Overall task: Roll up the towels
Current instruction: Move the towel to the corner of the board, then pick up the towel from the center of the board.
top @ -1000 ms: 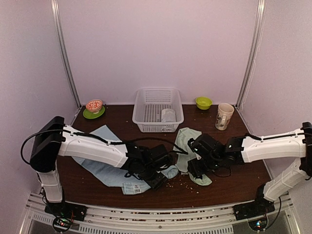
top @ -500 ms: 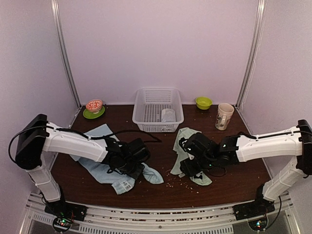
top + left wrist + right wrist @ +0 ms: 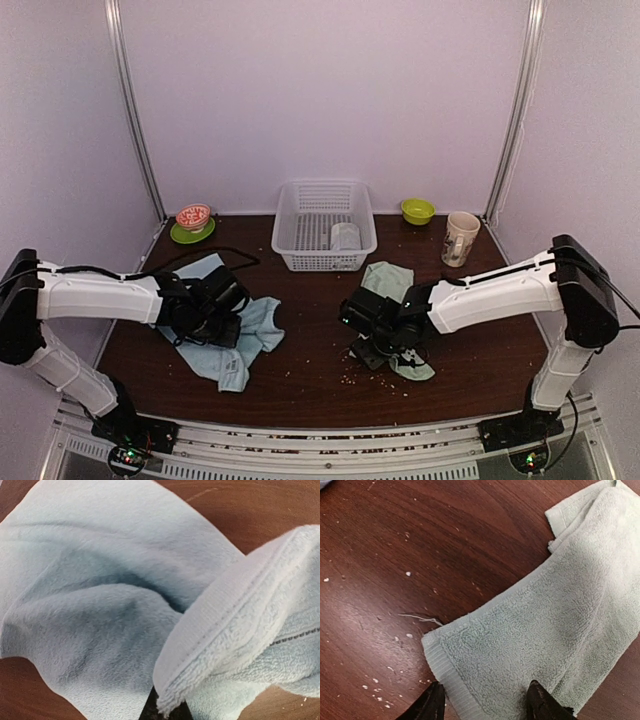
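Where the light blue towel lies bunched on the left half of the table, one hemmed edge is lifted and doubled over the rest. The left gripper pinches that edge, its jaws pressed together. The pale green towel lies flat right of centre, and the right gripper stands spread, straddling its hemmed corner. A second ago the left arm reached mid-table. It has since drawn the blue edge back leftward, and the right gripper has also shifted left.
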